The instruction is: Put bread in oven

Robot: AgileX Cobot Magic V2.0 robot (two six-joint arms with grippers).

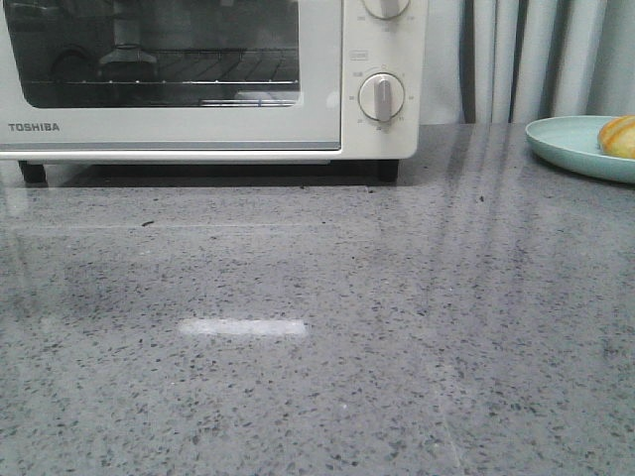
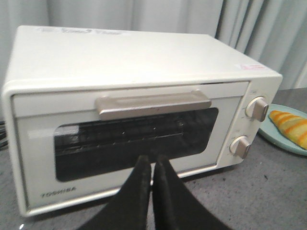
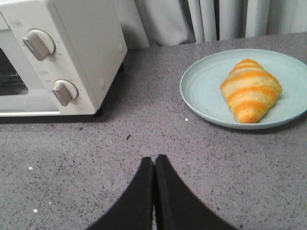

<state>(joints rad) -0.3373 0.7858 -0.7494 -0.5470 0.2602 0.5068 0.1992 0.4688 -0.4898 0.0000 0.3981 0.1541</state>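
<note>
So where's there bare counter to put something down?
The wide grey counter in front of the oven is bare, as is the strip between oven and plate. The plate itself holds the bread.

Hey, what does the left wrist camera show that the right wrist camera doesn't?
Only the left wrist view shows the oven's top, its door handle, closed door and whole window, plus the left fingers, shut. Only the right wrist view shows the whole bread, most of the plate's rim and the right fingers, shut. Both show the two knobs, bread on plate, counter and curtain.
</note>
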